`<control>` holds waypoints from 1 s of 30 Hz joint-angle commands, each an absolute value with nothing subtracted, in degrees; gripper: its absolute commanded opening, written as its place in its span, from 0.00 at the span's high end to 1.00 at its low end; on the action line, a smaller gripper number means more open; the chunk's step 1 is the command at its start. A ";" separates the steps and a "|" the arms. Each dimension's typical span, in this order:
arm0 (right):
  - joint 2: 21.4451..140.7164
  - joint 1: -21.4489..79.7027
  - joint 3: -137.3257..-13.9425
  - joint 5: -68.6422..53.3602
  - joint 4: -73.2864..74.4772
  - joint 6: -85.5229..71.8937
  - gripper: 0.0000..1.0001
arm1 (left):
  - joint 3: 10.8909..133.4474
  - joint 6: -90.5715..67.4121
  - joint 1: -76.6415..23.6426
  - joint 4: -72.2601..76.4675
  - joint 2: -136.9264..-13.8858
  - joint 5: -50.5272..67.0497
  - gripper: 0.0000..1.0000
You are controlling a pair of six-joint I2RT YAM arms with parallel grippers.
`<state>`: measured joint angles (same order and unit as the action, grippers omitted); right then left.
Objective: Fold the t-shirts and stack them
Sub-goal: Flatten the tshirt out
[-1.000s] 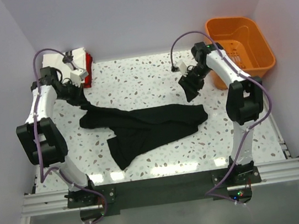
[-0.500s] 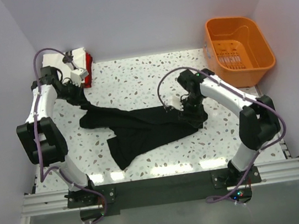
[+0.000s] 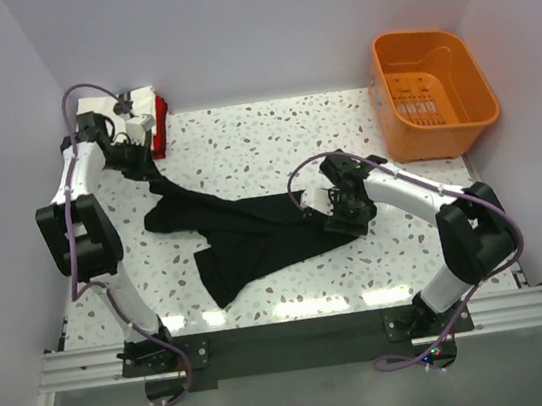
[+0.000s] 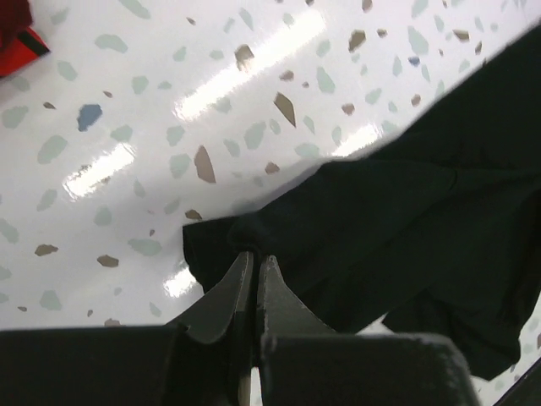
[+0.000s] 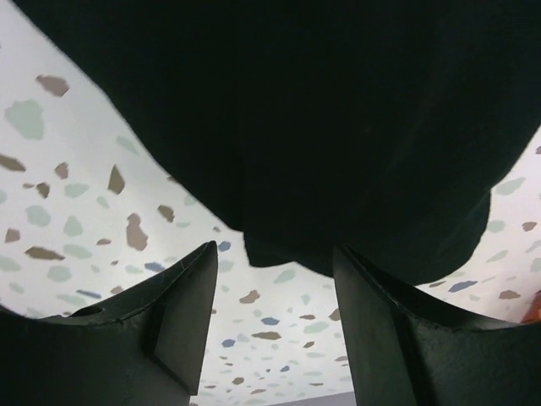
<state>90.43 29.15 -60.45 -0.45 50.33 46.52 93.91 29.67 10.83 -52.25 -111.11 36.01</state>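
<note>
Left tool (image 3: 139, 157) closed on an edge of the black t-shirt (image 3: 265, 229); right tool (image 3: 346, 217) open over the opposite end.

At the back left corner of the tabletop (image 3: 263, 144) a white t-shirt (image 3: 139, 92) and a red t-shirt (image 3: 160, 118) lie together, and they seem to be finished. The left tool pinches the black cloth and holds it raised, so a strip of it runs up from the tabletop. The rest lies in the middle, twisted and wrinkled, with one flap turned toward the near edge. At its right end, the right tool has its jaws apart and grips nothing. I judge that the step is spreading this shirt flat before folding. Next, the right tool should close on the hem below it, and then both tools should pull apart. An orange basket (image 3: 434, 89) stands at the back right.
</note>
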 commanded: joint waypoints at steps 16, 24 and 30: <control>92.20 29.88 -56.86 5.00 40.97 47.02 0.43 | 103.54 18.37 11.34 -49.57 -119.27 40.25 1.00; 90.35 29.88 -60.19 5.81 42.36 47.20 0.52 | 103.71 19.51 11.43 -50.10 -119.53 39.99 1.00; 90.53 29.88 -65.21 3.78 47.46 46.67 0.55 | 103.89 20.30 11.43 -50.36 -119.79 40.08 1.00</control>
